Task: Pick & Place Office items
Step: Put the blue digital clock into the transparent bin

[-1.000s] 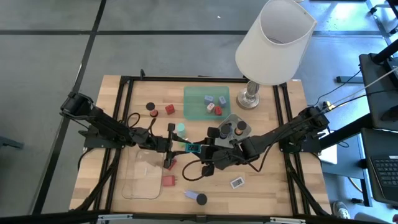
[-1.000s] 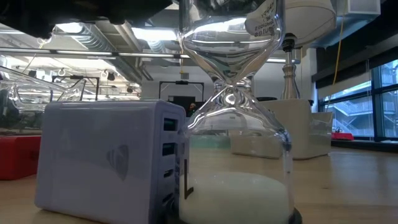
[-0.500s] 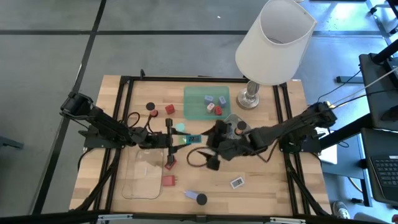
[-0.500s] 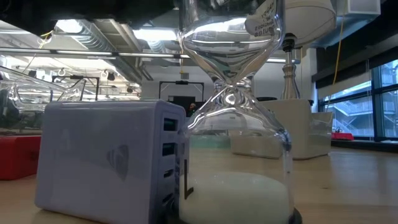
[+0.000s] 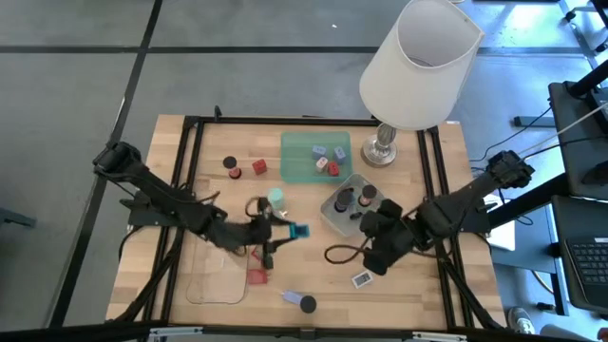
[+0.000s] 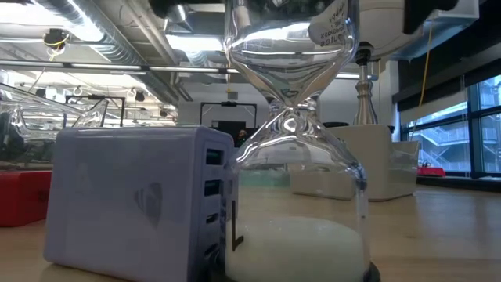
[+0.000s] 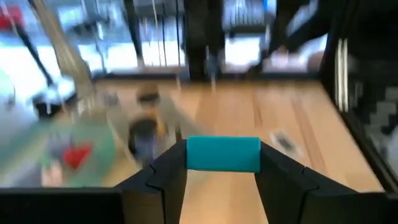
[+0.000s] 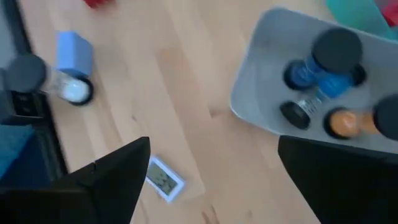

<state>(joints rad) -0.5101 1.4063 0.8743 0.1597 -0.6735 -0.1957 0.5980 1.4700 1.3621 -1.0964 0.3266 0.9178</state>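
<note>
Teal block pinched crosswise in left claw, lifted off counter mid-table for carrying to a tray; right claw wide open, empty, over card.

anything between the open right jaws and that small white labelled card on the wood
Nothing visible. The right gripper hangs open over bare wood, and the small white labelled card lies flat just ahead of it. The grey tray sits off to one side, clear of that path.

R tool let go, backed off
</note>
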